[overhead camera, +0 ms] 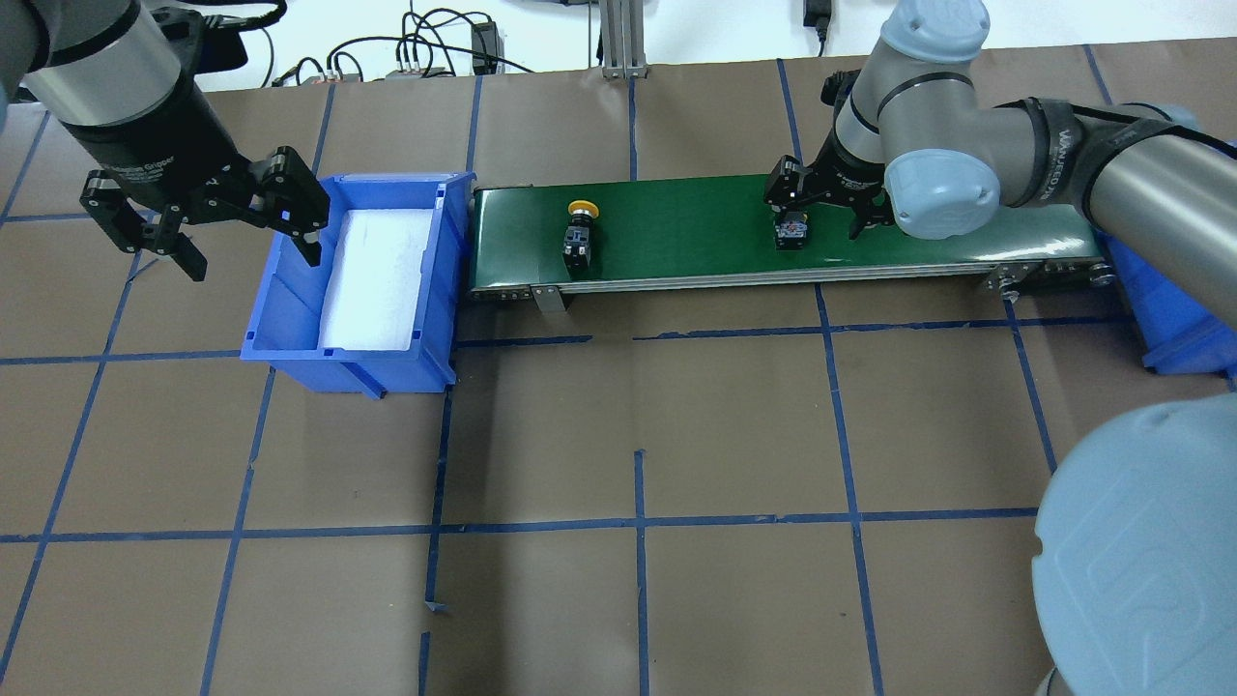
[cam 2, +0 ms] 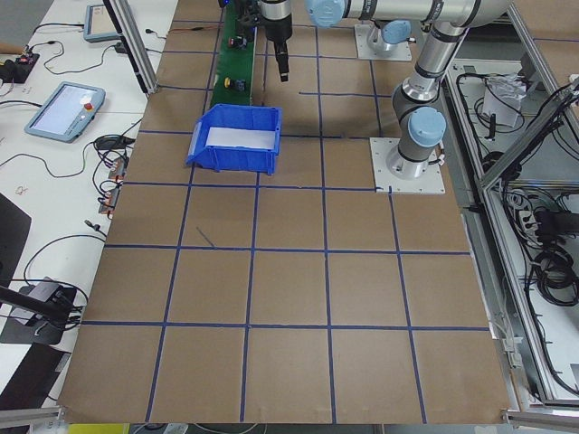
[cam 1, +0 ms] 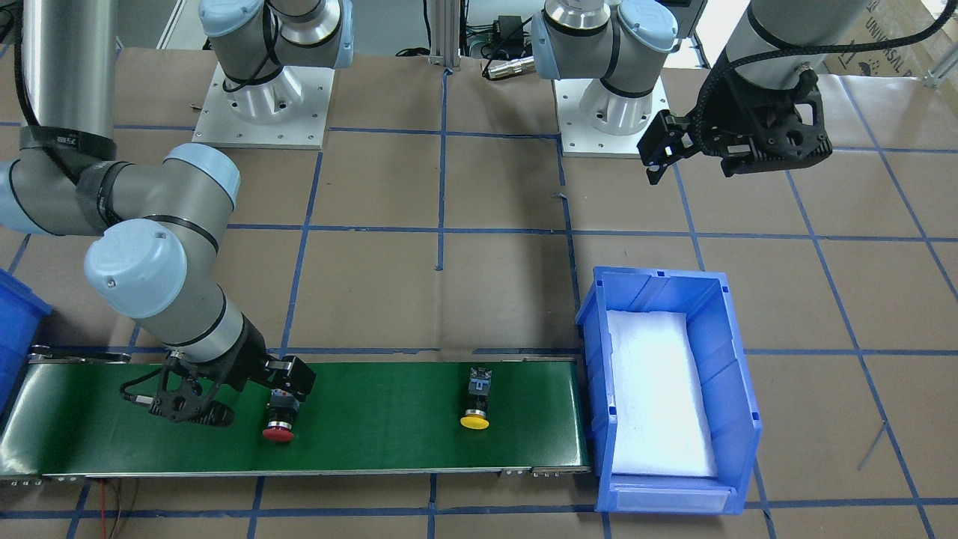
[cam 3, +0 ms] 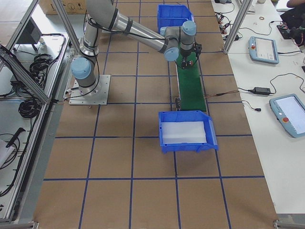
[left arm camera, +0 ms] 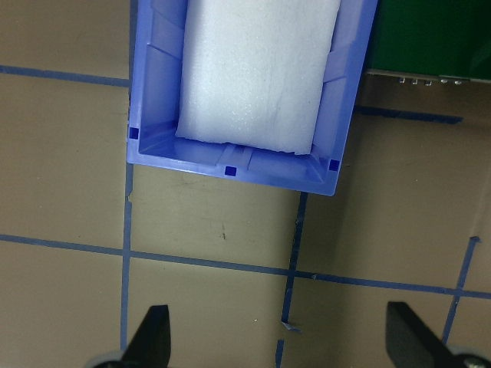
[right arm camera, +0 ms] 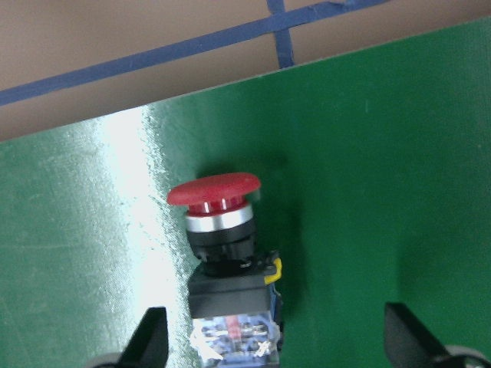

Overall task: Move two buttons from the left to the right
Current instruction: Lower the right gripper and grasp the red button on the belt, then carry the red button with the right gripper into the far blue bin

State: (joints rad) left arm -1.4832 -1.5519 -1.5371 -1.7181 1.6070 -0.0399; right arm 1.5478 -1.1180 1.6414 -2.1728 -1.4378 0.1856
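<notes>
Right wrist-mounted view alone: red button [right arm camera: 222,238] between spread fingers [right arm camera: 152,339]

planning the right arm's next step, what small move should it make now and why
Probably lower the right gripper a little and close it on the red button. Its fingers stand open on either side of the button's contact block, which lies ungrasped on the green belt, nearer one finger than the other.

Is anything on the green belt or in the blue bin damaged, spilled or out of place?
Nothing stands out. The red button and yellow button lie on their sides on the belt; the bin holds only white foam.
</notes>
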